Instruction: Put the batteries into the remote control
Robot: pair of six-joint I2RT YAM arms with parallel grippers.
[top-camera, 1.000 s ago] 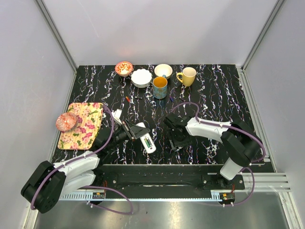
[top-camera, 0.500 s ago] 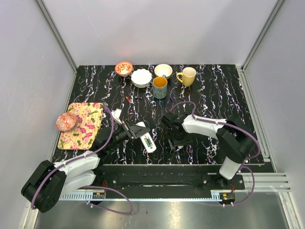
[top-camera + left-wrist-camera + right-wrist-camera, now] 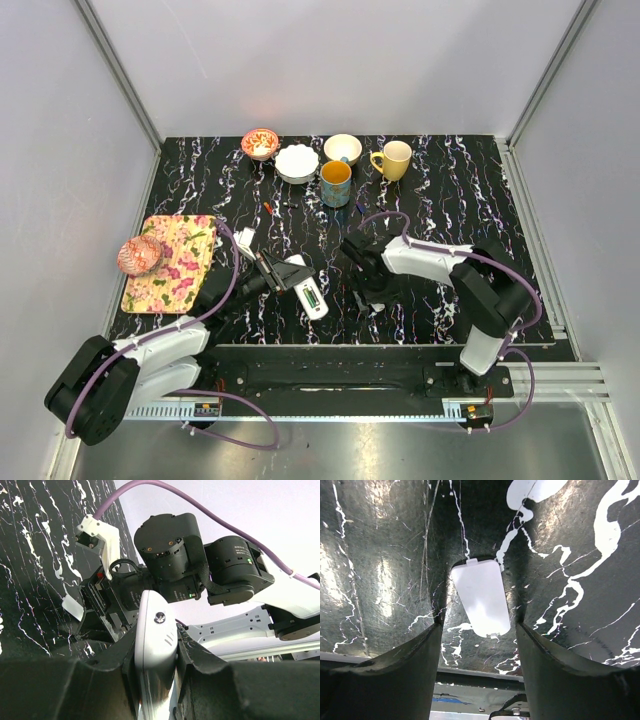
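Note:
My left gripper point(image 3: 296, 276) is shut on the remote control point(image 3: 311, 296), a slim white bar held well above the table, slot face up. From the left wrist, the remote control point(image 3: 155, 625) sits clamped between both fingers of the left gripper point(image 3: 156, 652). My right gripper point(image 3: 367, 288) points down at the table right of the remote. From its wrist, the right gripper point(image 3: 479, 632) is open, its fingers on either side of a small white rectangular chip point(image 3: 481, 597) lying flat on the marble. I can make out the batteries in the remote's slot.
At the back stand a patterned bowl point(image 3: 260, 143), a white bowl point(image 3: 297, 163), another bowl point(image 3: 343, 148), a blue mug point(image 3: 336, 183) and a yellow mug point(image 3: 394, 159). A floral board point(image 3: 180, 258) with a pink object point(image 3: 139, 255) lies left. Small red and dark bits point(image 3: 268, 208) lie mid-table.
The right gripper has opened a little. The left arm and the remote have not moved.

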